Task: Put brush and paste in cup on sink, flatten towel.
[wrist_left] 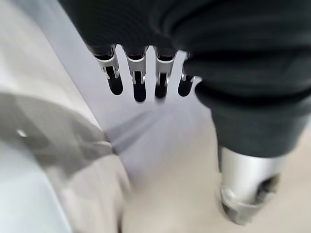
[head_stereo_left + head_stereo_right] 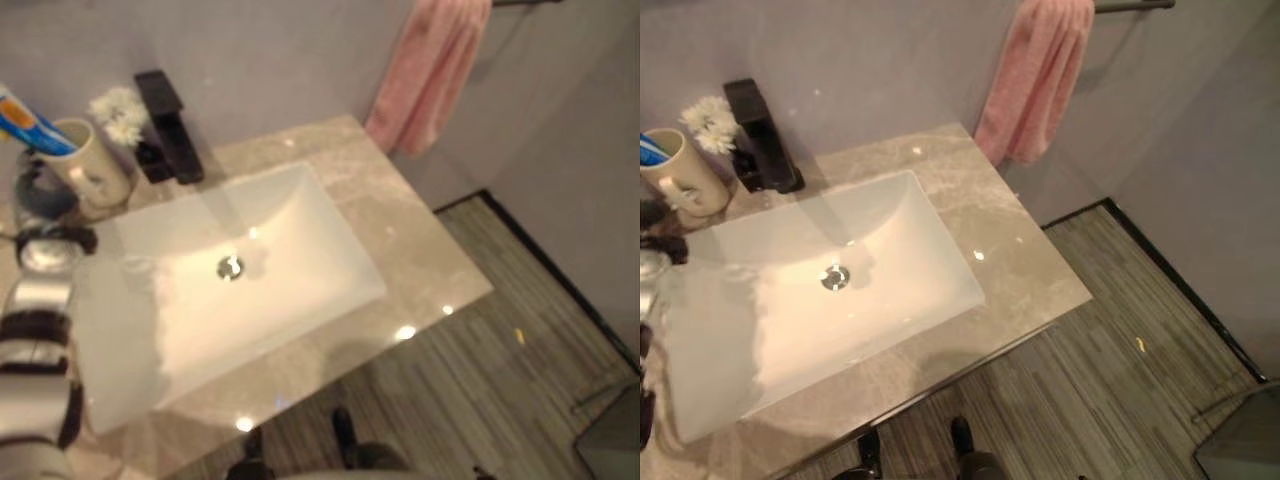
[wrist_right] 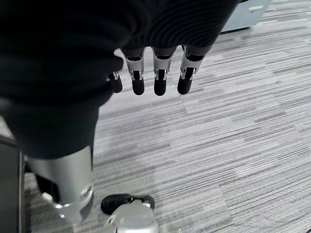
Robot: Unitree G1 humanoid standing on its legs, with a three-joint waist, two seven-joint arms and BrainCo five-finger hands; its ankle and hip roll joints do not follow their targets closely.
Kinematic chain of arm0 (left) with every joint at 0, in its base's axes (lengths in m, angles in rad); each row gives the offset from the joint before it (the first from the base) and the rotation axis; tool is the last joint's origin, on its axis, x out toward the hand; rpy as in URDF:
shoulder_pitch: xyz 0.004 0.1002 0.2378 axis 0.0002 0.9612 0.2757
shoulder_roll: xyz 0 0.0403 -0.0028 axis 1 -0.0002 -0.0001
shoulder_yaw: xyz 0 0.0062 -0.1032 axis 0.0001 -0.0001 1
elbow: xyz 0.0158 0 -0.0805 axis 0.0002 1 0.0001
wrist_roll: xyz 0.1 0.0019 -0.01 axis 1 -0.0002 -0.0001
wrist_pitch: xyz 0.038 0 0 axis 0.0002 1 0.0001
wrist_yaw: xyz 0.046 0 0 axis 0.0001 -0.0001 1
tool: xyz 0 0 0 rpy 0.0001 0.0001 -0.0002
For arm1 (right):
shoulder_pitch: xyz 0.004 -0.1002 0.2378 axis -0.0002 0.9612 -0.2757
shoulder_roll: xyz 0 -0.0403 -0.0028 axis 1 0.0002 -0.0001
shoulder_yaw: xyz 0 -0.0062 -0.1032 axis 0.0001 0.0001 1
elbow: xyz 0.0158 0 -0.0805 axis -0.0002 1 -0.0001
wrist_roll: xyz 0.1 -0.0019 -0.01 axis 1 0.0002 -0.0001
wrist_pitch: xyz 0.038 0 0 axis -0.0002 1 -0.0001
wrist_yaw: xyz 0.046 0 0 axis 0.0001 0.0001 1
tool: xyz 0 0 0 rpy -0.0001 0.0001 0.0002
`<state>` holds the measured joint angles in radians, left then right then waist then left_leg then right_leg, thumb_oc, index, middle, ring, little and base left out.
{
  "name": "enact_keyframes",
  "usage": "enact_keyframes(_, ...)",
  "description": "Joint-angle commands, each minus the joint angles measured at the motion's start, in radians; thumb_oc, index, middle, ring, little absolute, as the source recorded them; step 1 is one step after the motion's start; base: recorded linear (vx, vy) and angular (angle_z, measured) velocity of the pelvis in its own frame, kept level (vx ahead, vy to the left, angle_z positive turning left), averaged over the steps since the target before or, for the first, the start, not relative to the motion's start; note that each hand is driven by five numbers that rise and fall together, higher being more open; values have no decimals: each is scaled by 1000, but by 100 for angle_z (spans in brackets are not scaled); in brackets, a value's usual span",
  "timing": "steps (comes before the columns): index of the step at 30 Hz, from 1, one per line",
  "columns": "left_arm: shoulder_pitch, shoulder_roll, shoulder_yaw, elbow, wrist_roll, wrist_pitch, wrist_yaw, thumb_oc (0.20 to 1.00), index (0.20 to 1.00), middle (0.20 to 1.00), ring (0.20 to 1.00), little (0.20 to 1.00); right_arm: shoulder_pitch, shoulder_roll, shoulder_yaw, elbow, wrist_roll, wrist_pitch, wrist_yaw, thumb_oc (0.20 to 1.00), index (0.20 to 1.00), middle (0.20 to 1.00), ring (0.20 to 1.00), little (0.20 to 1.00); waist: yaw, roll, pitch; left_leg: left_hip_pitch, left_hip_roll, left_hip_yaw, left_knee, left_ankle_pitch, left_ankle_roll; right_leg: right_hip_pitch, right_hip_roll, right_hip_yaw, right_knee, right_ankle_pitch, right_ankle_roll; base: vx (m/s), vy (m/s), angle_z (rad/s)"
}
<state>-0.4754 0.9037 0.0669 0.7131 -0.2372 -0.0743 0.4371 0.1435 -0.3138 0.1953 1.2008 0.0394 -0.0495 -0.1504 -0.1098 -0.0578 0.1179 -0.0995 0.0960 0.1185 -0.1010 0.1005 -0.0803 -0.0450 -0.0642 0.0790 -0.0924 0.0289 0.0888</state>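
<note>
towel (image 2: 1032, 78) showing pink | cup (image 2: 92, 162) showing cream | basin (image 2: 820, 290) gleaming white | counter (image 2: 1025, 262) showing beige marble veining | faucet (image 2: 762, 137) showing black | floor (image 3: 233, 145) showing grey stripes

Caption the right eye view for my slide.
Cream ceramic cup holding toothpaste beside white rectangular sink; pink towel hangs bunched on wall rail.

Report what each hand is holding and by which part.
Nothing. The left hand is held level and the right hand hangs, both with straight fingers and no object in them.

Plain grey walls (image 2: 1200, 150) meet a striped grey floor (image 2: 1110, 390) (dark skirting along the join) beside a beige marble counter (image 2: 1010, 250).
</note>
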Motion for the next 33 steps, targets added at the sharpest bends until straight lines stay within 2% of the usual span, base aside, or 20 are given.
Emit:
enact_keyframes(1,148,69,188,-14,-8,-62,43,1000,1000,1000,1000,1000,18,-19,-32,73,-35,21,6,1000,1000,1000,1000,1000,41,-5,-59,-16,-37,-98,14,-82,65,57,-27,-114,15,-72,-8,-5,-27,20)
enact_keyframes(3,187,63,217,-34,-18,-68,41,1000,1000,1000,1000,1000,17,-19,-37,75,-46,22,5,1000,1000,1000,1000,1000,46,-4,-61,-13,-37,-101,14,-83,65,62,-27,-119,21,-76,-10,-18,-29,19)
enact_keyframes(6,333,40,331,-116,-34,-77,34,1000,1000,1000,1000,1000,15,-17,-38,84,-82,33,12,1000,1000,1000,1000,1000,54,7,-70,3,-42,-117,14,-82,66,85,-27,-138,43,-98,-17,-18,-44,29)
enact_keyframes(11,418,6,372,-148,-85,-88,-11,1000,1000,1000,1000,1000,-1,-25,-36,94,-102,44,18,1000,1000,1000,1000,1000,67,22,-71,9,-43,-140,14,-74,66,93,-22,-154,68,-119,-26,-25,-45,21)
enact_keyframes(14,500,-11,445,-176,-85,-90,11,1000,1000,1000,1000,1000,-13,-35,-50,87,-92,42,13,1000,1000,1000,1000,1000,79,30,-70,24,-39,-141,14,-71,69,89,-16,-154,116,-146,-34,-10,-68,14)
enact_keyframes(15,551,-39,481,-192,-72,-88,18,1000,1000,1000,1000,1000,-16,-36,-58,84,-92,39,11,1000,1000,1000,1000,1000,86,32,-67,34,-35,-142,14,-68,68,86,-10,-153,144,-166,-41,-28,-123,0)
enact_keyframes(20,612,-95,528,-137,-74,-89,32,1000,1000,1000,1000,1000,-18,-46,-53,90,-113,38,12,1000,1000,1000,1000,1000,87,35,-54,44,-26,-153,14,-56,63,84,5,-162,179,-197,-57,-41,-111,2)
enact_keyframes(25,621,-169,519,148,-131,-74,33,1000,1000,1000,1000,1000,-19,-74,-73,117,-128,39,-2,1000,1000,1000,1000,1000,84,39,-44,59,-17,-155,14,-43,57,93,17,-174,205,-220,-74,-23,-101,6)
enact_keyframes(27,600,-193,502,315,-154,-55,23,1000,1000,1000,1000,1000,-24,-77,-80,119,-124,36,-12,1000,1000,1000,1000,1000,77,40,-39,63,-15,-151,14,-39,53,100,18,-180,206,-225,-79,-18,-74,11)
enact_keyframes(28,600,-193,502,316,-154,-55,23,1000,1000,1000,1000,1000,-24,-77,-80,119,-124,36,-12,1000,1000,1000,1000,1000,77,40,-38,63,-15,-151,14,-39,53,101,18,-181,206,-225,-79,-3,-38,12)
enact_keyframes(29,588,-216,492,388,-194,-48,-2,1000,1000,1000,1000,1000,-25,-83,-80,116,-123,35,-13,1000,1000,1000,1000,1000,72,43,-41,66,-16,-149,14,-39,52,105,17,-182,203,-224,-81,12,-26,6)
enact_keyframes(31,573,-241,485,512,-239,-30,-39,1000,1000,1000,1000,1000,-26,-92,-86,114,-120,38,-14,1000,1000,1000,1000,1000,64,45,-45,68,-18,-144,24,-47,52,113,13,-182,199,-222,-81,10,-16,1)
enact_keyframes(33,580,-283,468,662,-228,27,-82,1000,1000,1000,1000,1000,-28,-94,-86,108,-114,37,-16,1000,1000,1000,1000,1000,53,52,-57,78,-20,-136,26,-56,54,116,11,-175,200,-223,-82,47,-4,1)
